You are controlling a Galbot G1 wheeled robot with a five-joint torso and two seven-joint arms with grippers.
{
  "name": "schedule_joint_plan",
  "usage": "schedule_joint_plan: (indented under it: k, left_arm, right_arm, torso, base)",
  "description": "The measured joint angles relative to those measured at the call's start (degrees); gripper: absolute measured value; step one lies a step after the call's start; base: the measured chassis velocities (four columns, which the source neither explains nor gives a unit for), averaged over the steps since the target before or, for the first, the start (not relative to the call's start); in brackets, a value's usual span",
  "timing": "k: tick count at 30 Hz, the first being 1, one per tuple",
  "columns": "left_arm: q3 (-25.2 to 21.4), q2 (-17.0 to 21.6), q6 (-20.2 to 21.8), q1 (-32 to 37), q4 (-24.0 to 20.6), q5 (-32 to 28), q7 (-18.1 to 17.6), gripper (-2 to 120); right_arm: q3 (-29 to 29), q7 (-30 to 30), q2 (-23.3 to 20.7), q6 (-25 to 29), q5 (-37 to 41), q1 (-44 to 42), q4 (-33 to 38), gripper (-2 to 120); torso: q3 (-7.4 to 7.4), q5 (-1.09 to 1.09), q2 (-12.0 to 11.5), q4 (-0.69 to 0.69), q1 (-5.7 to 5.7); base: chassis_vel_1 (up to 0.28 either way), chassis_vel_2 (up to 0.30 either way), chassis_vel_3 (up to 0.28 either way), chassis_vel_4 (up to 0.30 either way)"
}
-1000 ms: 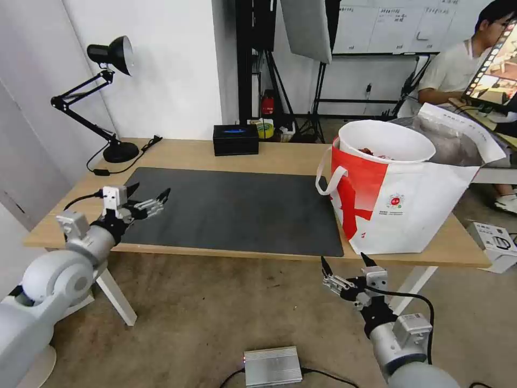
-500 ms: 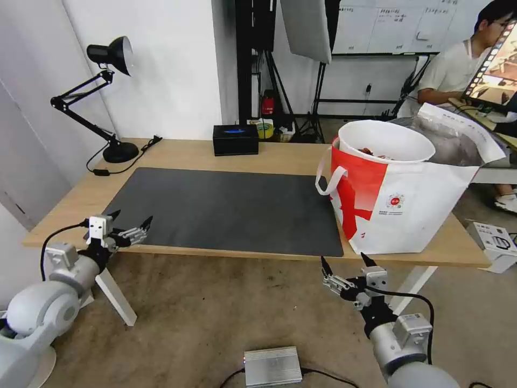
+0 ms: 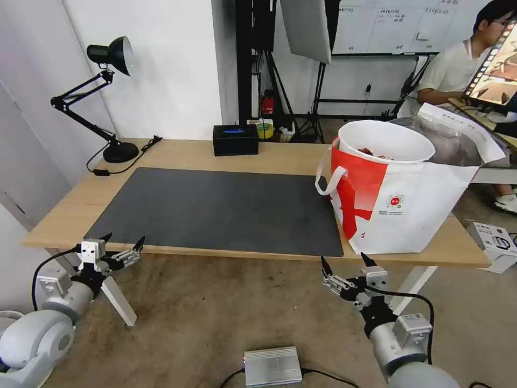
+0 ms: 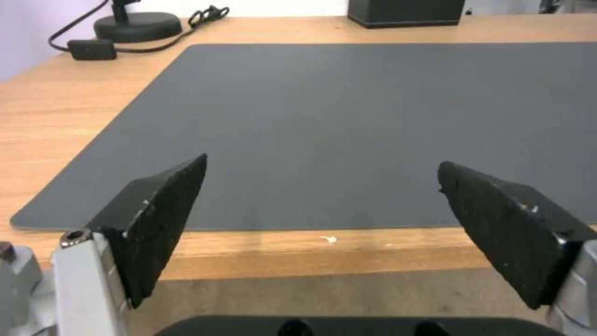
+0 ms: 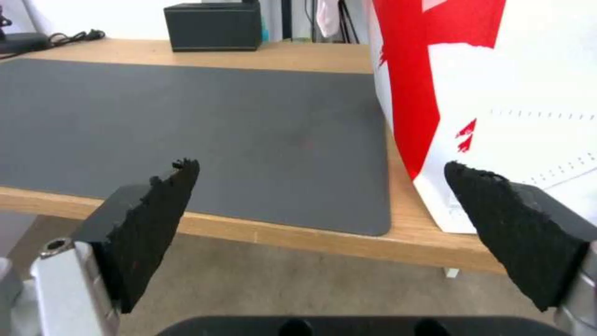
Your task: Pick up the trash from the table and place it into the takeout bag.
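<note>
The takeout bag (image 3: 409, 205), white and red with a small round logo, stands on the right end of the table (image 3: 215, 153). A white round bowl (image 3: 385, 141) with red scraps rests in its open mouth. The dark grey mat (image 3: 226, 207) lies bare. My left gripper (image 3: 124, 238) hangs open and empty just in front of the table's front left edge. In the left wrist view the left gripper (image 4: 322, 163) faces the mat (image 4: 373, 116). My right gripper (image 3: 343, 260) is open and empty below the front edge, near the bag. In the right wrist view the right gripper (image 5: 318, 164) has the bag (image 5: 510, 93) beside it.
A black tissue box (image 3: 235, 139) sits at the table's back edge. A black desk lamp (image 3: 120, 151) with its cable stands at the back left. On the floor lie a silver box (image 3: 272, 365) near me and a white box (image 3: 495, 242) at the right.
My left gripper has drawn back and down from over the mat's left edge to just off the table's front edge, still open. The right arm has not moved.
</note>
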Motion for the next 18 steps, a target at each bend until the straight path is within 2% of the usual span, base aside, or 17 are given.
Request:
schedule_joint_plan:
  k: [9, 11, 14, 15, 18]
  left_arm:
    - [0.01, -0.41, -0.32, 0.05, -0.78, -0.08, -0.26, 100]
    - [0.03, -0.41, -0.32, 0.01, -0.8, -0.11, -0.31, 100]
    - [0.09, -0.41, -0.33, -0.06, -0.82, -0.15, -0.36, 100]
    - [0.09, -0.41, -0.33, -0.06, -0.82, -0.15, -0.36, 100]
    - [0.12, -0.39, -0.33, -0.08, -0.82, -0.18, -0.4, 100]
  right_arm:
    - [0.02, -0.14, 0.24, 0.17, -0.18, -0.05, -0.14, 100]
    - [0.26, -1.24, 1.44, 1.62, -1.45, -0.39, -0.89, 100]
    - [1.45, -7.09, 8.06, 9.38, -8.06, -2.45, -4.99, 100]
    - [1.45, -7.09, 8.06, 9.38, -8.06, -2.45, -4.99, 100]
    - [2.33, -11.65, 13.14, 15.37, -13.14, -4.05, -8.12, 100]
  torso:
    - [0.0, 0.0, 0.0, 0.0, 0.0]
    - [0.0, -0.01, 0.0, 0.01, 0.0]
    - [-0.01, -0.01, 0.0, 0.0, 0.0]
    - [-0.01, -0.01, 0.0, 0.0, 0.0]
    - [0.0, 0.01, 0.0, -0.02, 0.0]
  base:
    - [0.0, 0.0, 0.0, 0.0]
    - [0.0, 0.0, 0.0, 0.0]
    - [0.0, 0.0, 0.0, 0.0]
    - [0.0, 0.0, 0.0, 0.0]
    - [0.0, 0.0, 0.0, 0.0]
